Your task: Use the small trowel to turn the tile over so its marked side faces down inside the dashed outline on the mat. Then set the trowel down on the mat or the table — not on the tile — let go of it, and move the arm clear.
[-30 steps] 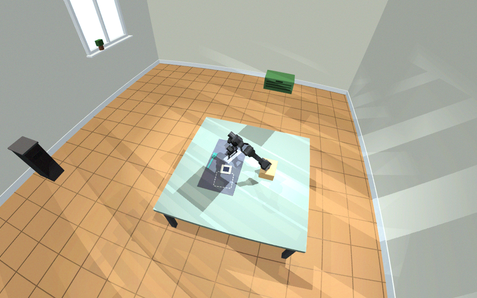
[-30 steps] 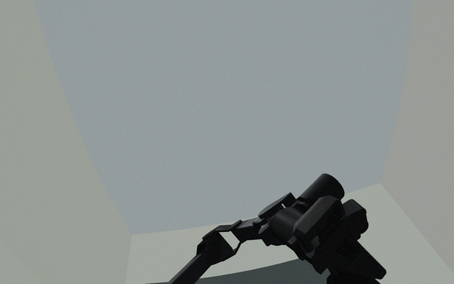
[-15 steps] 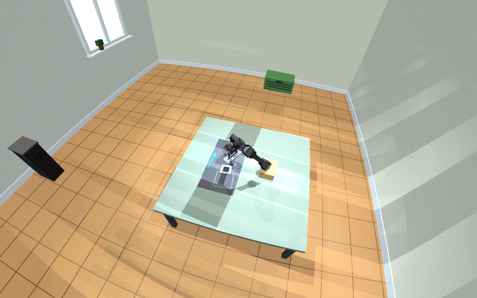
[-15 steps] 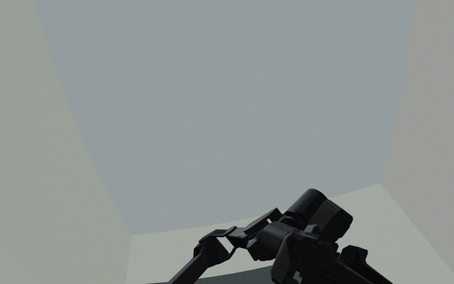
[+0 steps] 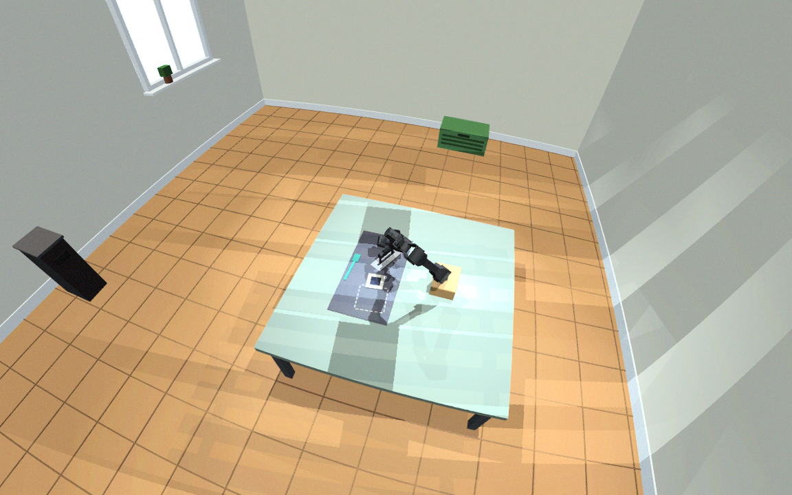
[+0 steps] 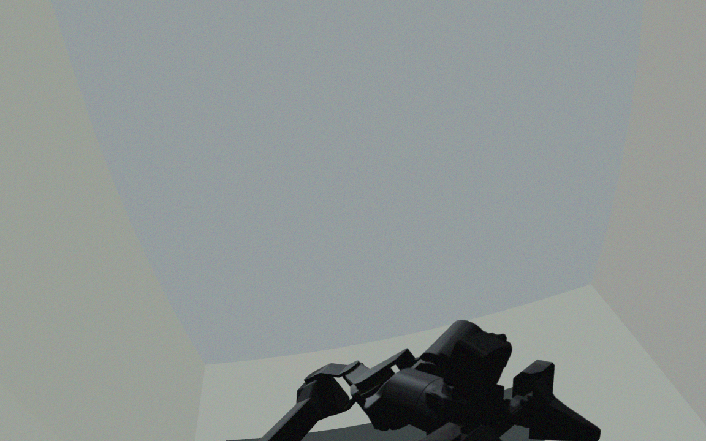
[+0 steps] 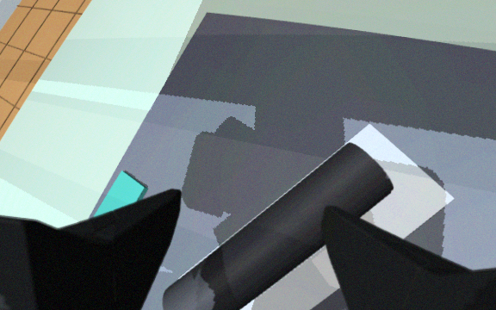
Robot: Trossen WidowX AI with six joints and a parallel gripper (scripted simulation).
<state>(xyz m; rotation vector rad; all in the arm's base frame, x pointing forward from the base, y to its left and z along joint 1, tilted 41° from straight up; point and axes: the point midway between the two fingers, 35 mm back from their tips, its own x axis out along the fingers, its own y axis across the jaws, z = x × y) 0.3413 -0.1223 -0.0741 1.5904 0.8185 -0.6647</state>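
Note:
The small trowel, with a black cylindrical handle and a flat pale blade (image 5: 391, 260) (image 7: 394, 211), lies on the dark mat (image 5: 342, 301) (image 7: 300, 73). My gripper (image 5: 383, 259) (image 7: 253, 207) is open above it. In the wrist view the handle runs diagonally below and between the fingers, partly behind the right one. The tile (image 5: 375, 281), white-edged with a dark blue square facing up, lies across the far edge of the dashed outline (image 5: 370, 310), mostly beyond it. The wrist view does not show the tile.
A turquoise long-handled tool (image 5: 351, 266) (image 7: 120, 194) lies along the mat's left side. The arm's tan base block (image 5: 445, 289) stands right of the mat on the pale table (image 5: 478, 369). The exterior view shows mainly walls and the arm (image 6: 426, 394).

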